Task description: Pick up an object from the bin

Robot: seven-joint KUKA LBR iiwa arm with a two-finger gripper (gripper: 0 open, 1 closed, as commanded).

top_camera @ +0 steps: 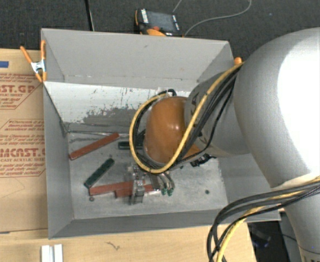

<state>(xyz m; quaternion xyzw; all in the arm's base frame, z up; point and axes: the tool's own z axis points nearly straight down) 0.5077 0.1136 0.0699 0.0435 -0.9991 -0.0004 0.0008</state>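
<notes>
The gripper (137, 192) is found at the right end of a flat, reddish-brown, rigid strip (108, 190) lying near the front of the grey metal bin's (59, 173) floor, though whether it is clenched cannot be told; the strip is judged light and stiff, best taken across its narrow width.

- Cardboard (12, 124) at the left: large red letters near its top, cut off at the left edge, ending in "CAST.GP".
- Lower on it, the same large red print, of which "CAST" reads.
- Beneath that, small red "…LL-CAST ACRYLIC SHEET".
- Its other small red lines are too small to read.
</notes>
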